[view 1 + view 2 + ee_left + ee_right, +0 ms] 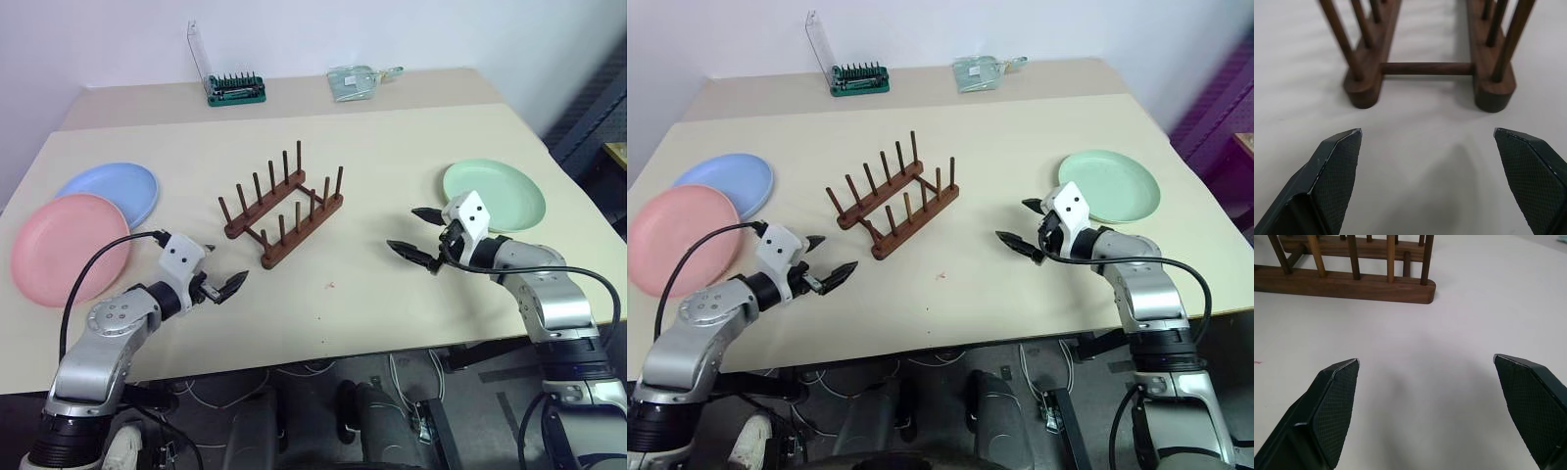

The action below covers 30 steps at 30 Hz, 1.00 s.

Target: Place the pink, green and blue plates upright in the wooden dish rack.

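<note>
- Standing empty at the middle of a beige table (392, 323) is the wooden dish rack (282, 216), two dark rails with rows of thin upright pegs, set at a slant to the table edge.
- The pink plate (67, 247) lies flat near the table's left edge, and the blue plate (110, 192) lies just behind it, its near rim tucked under or against the pink one; which is hard to tell.
- The green plate (493, 194) lies flat and alone on the right, well apart from the rack.
- The left gripper (217, 273) hovers between the pink plate and the rack, fingers spread wide, holding nothing.
- The right gripper (419, 235) hovers just beside the green plate's near rim, fingers likewise spread and empty.
- At the far edge sit a green tool-bit holder (235, 88) with its clear lid up and a small clear packet (355, 81).
- Likely risks: a flat, shallow plate may slide away rather than lift; lifting the pink plate could drag the blue one; a plate lowered off-line could strike the pegs and shove or tip the light rack.
</note>
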Available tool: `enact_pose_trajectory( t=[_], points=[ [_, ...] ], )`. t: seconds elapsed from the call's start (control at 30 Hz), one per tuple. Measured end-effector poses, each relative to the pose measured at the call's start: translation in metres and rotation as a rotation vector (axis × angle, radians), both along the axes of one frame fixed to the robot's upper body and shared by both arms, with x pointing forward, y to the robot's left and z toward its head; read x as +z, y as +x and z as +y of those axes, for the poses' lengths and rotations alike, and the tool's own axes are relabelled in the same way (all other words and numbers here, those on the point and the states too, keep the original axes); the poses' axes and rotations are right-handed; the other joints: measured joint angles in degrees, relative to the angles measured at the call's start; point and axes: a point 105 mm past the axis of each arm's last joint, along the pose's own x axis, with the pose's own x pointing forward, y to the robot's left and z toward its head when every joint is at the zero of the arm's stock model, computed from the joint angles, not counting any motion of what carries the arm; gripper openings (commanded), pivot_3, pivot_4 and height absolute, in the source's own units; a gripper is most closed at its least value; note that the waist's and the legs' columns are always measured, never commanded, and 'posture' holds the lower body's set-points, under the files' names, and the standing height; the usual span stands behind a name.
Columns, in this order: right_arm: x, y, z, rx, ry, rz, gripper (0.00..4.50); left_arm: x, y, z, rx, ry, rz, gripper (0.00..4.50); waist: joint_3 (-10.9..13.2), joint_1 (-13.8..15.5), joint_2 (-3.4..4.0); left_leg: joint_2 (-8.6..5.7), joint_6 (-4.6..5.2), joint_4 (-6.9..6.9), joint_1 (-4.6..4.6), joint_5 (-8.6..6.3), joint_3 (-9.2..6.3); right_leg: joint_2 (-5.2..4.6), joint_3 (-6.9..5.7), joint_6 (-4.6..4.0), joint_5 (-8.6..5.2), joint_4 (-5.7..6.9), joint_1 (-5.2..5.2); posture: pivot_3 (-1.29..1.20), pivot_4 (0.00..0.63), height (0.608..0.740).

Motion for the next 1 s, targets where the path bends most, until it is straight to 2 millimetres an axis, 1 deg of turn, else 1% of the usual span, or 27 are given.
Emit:
enact_pose_trajectory(
  t=[0.17,0.27,0.43,0.5,0.6,0.63,0.77,0.8,1.0],
  points=[
    [0.001,0.002,-0.001,-0.011,-0.016,-0.010,4.50,-0.003,0.002,-0.005,-0.010,-0.001,0.004,4.44,0.00,-0.03,0.00,-0.01,0.02,0.00,0.00,0.01,0.01,0.00,0.00,0.00,0.00,0.00,0.00,0.00,0.150,0.730],
    [0.002,0.004,0.001,-0.009,-0.025,-0.020,4.50,-0.009,-0.001,-0.016,-0.047,-0.015,0.025,4.44,0.00,-0.01,0.00,-0.01,0.03,0.00,0.00,0.02,0.01,-0.01,0.00,0.00,0.00,0.00,0.00,0.00,0.150,0.730],
    [0.006,0.008,0.009,0.003,-0.030,-0.038,4.50,-0.022,-0.008,-0.040,-0.156,-0.010,0.082,4.44,0.00,0.04,0.00,-0.01,0.05,0.00,0.00,0.03,0.00,0.00,0.00,0.00,0.00,0.00,0.00,0.00,0.150,0.730],
    [0.005,0.009,0.009,-0.001,-0.030,-0.040,4.50,-0.022,-0.003,-0.045,-0.172,-0.010,0.083,4.44,0.00,0.34,0.00,-0.01,0.06,0.01,0.00,0.03,0.00,0.00,0.00,0.00,0.00,0.00,0.01,0.00,0.150,0.730],
    [0.003,0.007,0.006,-0.018,-0.030,-0.037,4.50,-0.022,0.009,-0.055,-0.196,-0.018,0.076,3.64,-0.01,1.11,0.00,-0.03,0.07,0.05,0.00,0.04,-0.01,0.00,0.00,0.00,0.00,0.01,0.03,0.00,0.150,0.730],
    [0.000,0.006,0.005,-0.020,-0.030,-0.032,4.50,-0.022,0.014,-0.058,-0.196,-0.024,0.071,3.18,-0.01,1.31,0.00,-0.03,0.08,0.06,0.00,0.05,-0.02,0.00,-0.01,0.00,0.00,0.01,0.04,0.00,0.150,0.730],
    [-0.010,-0.002,-0.001,-0.048,-0.029,-0.012,4.50,-0.022,0.030,-0.065,-0.212,-0.032,0.046,1.05,-0.03,1.50,0.01,-0.06,0.09,0.09,0.00,0.05,-0.02,-0.04,-0.01,0.02,0.01,0.02,0.08,0.00,0.150,0.730],
    [-0.012,-0.003,-0.004,-0.059,-0.028,-0.008,4.50,-0.022,0.032,-0.067,-0.215,-0.031,0.037,0.71,-0.03,1.47,0.01,-0.06,0.09,0.10,0.00,0.05,-0.02,-0.04,-0.01,0.02,0.01,0.02,0.08,0.00,0.150,0.730],
    [-0.013,-0.012,-0.008,-0.080,-0.036,-0.017,4.50,-0.023,0.038,-0.073,-0.264,-0.006,0.019,0.74,-0.05,1.39,0.04,-0.05,0.09,0.10,0.02,0.05,-0.05,-0.03,-0.02,0.01,0.01,0.04,0.10,0.00,0.150,0.730]
  ],
)
